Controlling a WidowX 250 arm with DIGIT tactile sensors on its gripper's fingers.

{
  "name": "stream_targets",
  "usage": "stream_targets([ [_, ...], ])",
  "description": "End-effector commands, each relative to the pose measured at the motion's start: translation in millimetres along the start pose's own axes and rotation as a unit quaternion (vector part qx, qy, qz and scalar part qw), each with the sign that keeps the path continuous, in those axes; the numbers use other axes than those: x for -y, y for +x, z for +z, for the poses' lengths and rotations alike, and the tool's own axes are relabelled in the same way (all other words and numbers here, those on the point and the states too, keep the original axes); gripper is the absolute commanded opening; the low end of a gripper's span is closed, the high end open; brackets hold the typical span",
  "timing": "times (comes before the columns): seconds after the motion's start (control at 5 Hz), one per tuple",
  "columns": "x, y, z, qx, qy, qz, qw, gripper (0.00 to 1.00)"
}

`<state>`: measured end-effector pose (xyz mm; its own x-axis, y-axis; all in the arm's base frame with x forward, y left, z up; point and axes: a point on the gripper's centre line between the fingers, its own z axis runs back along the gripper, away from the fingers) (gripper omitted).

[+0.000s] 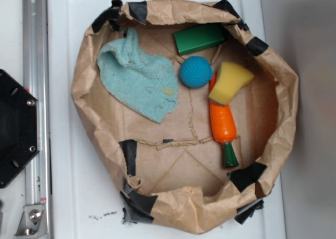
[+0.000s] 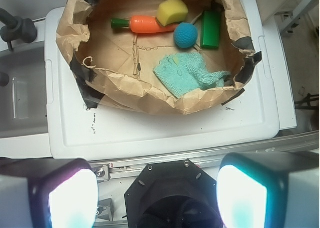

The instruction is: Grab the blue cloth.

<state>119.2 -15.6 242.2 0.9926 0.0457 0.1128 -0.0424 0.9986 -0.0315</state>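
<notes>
Claw (image 2: pixel 157 193) spread wide, pads (image 2: pixel 72 198) at either lower corner of the wrist view, nothing between them; it hangs well back from the bag (image 1: pixel 84 92), outside the rim, so the approach looks unstarted. Cloth (image 1: pixel 137 81) lies rumpled on the bag floor at 10 o'clock in the exterior view, one corner riding up the paper wall. Ball (image 1: pixel 196 71) sits just beside it toward 3 o'clock, apart, close enough to warrant descending on the cloth's far half.
</notes>
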Motion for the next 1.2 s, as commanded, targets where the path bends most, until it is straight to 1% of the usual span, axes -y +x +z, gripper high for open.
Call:
stream_targets([
  [0.0,0,0,0,0.0,0.0,0.0,1.0,1.0],
  [0.2,-34,47,-44,0.003,0.079,0.016,0.997,1.0],
  [0.4,-57,94,-82,0.0,0.088,0.001,0.996,1.0],
  [0.6,-61,134,-128,0.0,0.082,-0.083,0.993,1.0],
  [0.8,-52,125,-166,0.004,0.077,-0.207,0.975,1.0],
  [1.0,-49,104,-178,0.0,0.048,-0.278,0.959,1.0],
])
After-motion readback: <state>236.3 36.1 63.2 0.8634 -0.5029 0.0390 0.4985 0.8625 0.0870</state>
